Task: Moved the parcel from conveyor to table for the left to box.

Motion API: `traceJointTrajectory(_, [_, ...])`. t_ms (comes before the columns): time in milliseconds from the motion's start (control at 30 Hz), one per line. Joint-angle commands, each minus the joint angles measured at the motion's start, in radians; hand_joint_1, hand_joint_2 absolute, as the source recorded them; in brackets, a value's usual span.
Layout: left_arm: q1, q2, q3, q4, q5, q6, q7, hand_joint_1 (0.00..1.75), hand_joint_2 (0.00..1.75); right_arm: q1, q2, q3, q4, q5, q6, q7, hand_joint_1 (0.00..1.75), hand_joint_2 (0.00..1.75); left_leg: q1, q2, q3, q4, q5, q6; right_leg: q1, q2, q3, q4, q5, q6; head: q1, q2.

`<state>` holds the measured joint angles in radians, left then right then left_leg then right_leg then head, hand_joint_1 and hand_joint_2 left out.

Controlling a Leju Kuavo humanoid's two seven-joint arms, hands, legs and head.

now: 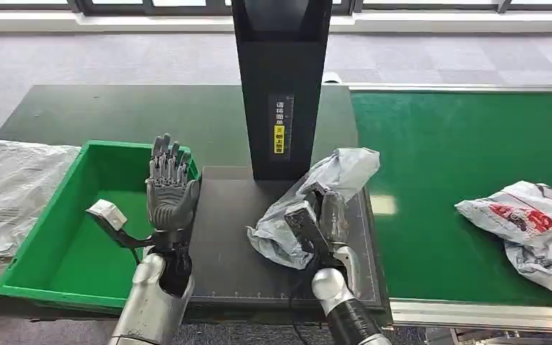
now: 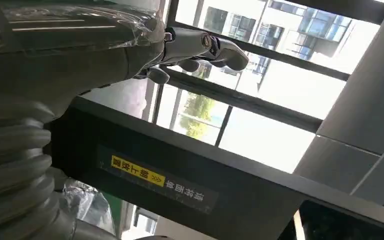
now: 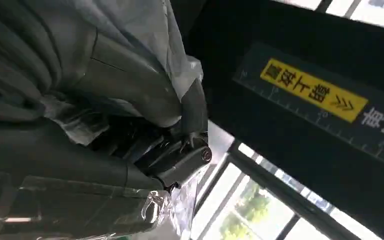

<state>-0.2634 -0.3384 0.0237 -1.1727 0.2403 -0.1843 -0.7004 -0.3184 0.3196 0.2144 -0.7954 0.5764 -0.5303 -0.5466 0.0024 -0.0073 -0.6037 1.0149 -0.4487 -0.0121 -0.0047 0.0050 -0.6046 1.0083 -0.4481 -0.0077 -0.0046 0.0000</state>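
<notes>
Bin (image 1: 57, 237): green, lower left of the head view; nothing shows on its visible floor. A crinkled clear bag (image 1: 7, 194) lies against its left wall at the frame's left edge.

Left hand (image 1: 169, 188): raised over the bin's right wall, left of centre, palm toward the camera, fingers upright and slightly spread, holding nothing. Its silver arm enters from the lower edge. In the left wrist view the fingers (image 2: 200, 45) reach out before bright windows.

Right hand (image 1: 320, 219): centre of the frame, low, fingers wrapped around the parcel (image 1: 316, 201). In the right wrist view the fingers close on the grey film (image 3: 130, 55).

Parcel: grey plastic bag, crumpled, on the dark mat (image 1: 223, 237) at centre, just right of the black post (image 1: 280, 86). Its long axis runs from lower left to upper right, the puffed end pointing upper right.

Belt (image 1: 445, 180): green, right half of the frame. A white bag (image 1: 532, 230) with red print lies at its right edge, well apart from the parcel.
</notes>
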Motion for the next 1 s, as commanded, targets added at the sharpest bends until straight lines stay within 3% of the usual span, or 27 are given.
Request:
traceJointTrajectory(33, [-0.007, -0.011, 0.007, 0.031, 0.001, -0.002, 0.002, 0.00, 1.75, -0.071, 0.029, 0.012, 0.130, -0.100, 0.104, -0.041, 1.75, 1.75, 0.000, 0.003, 0.004, -0.001, -0.001, 0.000, 0.000, 0.002, 0.003, -0.001, 0.000, 0.001, 0.000, 0.000])
traceJointTrajectory(100, [-0.007, -0.011, 0.007, 0.031, 0.001, -0.002, 0.002, 0.00, 1.75, -0.071, 0.029, 0.012, 0.130, -0.100, 0.104, -0.041, 1.75, 1.75, 0.000, 0.003, 0.003, -0.001, -0.001, 0.000, 0.000, 0.002, 0.002, -0.001, 0.000, 0.000, 0.000, 0.000])
traceJointTrajectory(200, [-0.013, -0.011, -0.004, 0.039, 0.003, 0.001, 0.002, 0.00, 1.75, -0.080, 0.029, 0.043, 0.145, -0.311, 0.226, -0.136, 1.75, 1.75, 0.000, 0.002, 0.004, -0.001, -0.001, 0.000, 0.000, 0.001, 0.003, -0.001, 0.000, 0.000, 0.000, 0.000])
traceJointTrajectory(333, [-0.010, -0.011, -0.019, 0.034, 0.007, 0.009, 0.002, 0.00, 1.75, -0.053, 0.029, 0.191, 0.059, -0.425, 0.203, -0.152, 1.75, 1.75, 0.000, 0.004, 0.003, -0.001, -0.001, 0.000, 0.000, 0.002, 0.002, -0.001, 0.000, 0.000, 0.000, 0.000])
traceJointTrajectory(367, [-0.010, -0.011, -0.019, 0.036, 0.008, 0.010, 0.002, 0.00, 1.75, -0.020, 0.029, 0.232, -0.040, -0.457, 0.223, -0.152, 0.17, 1.75, 0.000, 0.004, 0.004, -0.001, -0.001, 0.000, 0.000, 0.002, 0.003, -0.001, 0.000, 0.000, 0.000, 0.000])
traceJointTrajectory(400, [-0.009, -0.011, -0.018, 0.034, 0.007, 0.010, 0.002, 0.00, 1.75, -0.010, 0.029, 0.243, -0.060, -0.468, 0.242, -0.152, 0.00, 1.75, 0.000, 0.003, 0.003, 0.000, -0.001, 0.000, 0.000, 0.001, 0.001, 0.000, -0.001, 0.000, 0.000, 0.000])
traceJointTrajectory(600, [0.002, -0.011, -0.002, 0.017, -0.001, 0.011, 0.002, 0.00, 1.75, 0.027, 0.027, 0.219, -0.166, -0.450, 0.199, -0.152, 0.00, 1.75, 0.000, 0.001, 0.002, -0.001, -0.001, 0.000, 0.000, 0.000, 0.001, -0.001, -0.001, 0.000, 0.000, 0.000])
traceJointTrajectory(833, [0.002, -0.011, -0.002, 0.017, -0.001, 0.011, 0.002, 0.00, 1.75, 0.027, 0.027, 0.219, -0.166, -0.450, 0.199, -0.152, 0.00, 1.75, 0.000, 0.001, 0.004, -0.002, -0.001, 0.000, 0.000, 0.000, 0.003, -0.002, -0.001, 0.000, 0.000, 0.000])
traceJointTrajectory(900, [0.002, -0.011, -0.005, 0.019, -0.003, 0.018, 0.002, 0.00, 1.75, 0.030, 0.029, 0.173, -0.156, -0.477, 0.244, -0.152, 0.00, 1.75, 0.000, 0.000, 0.003, -0.002, 0.000, 0.000, 0.000, 0.000, 0.003, -0.002, -0.001, 0.000, 0.000, 0.000])
traceJointTrajectory(1000, [0.002, -0.011, -0.013, 0.007, -0.012, 0.033, 0.002, 0.00, 1.75, 0.083, 0.023, 0.133, -0.292, -0.500, 0.309, -0.152, 0.00, 1.75, 0.000, -0.001, 0.005, -0.002, -0.001, 0.000, 0.000, -0.002, 0.004, -0.002, -0.001, 0.000, 0.000, 0.000])
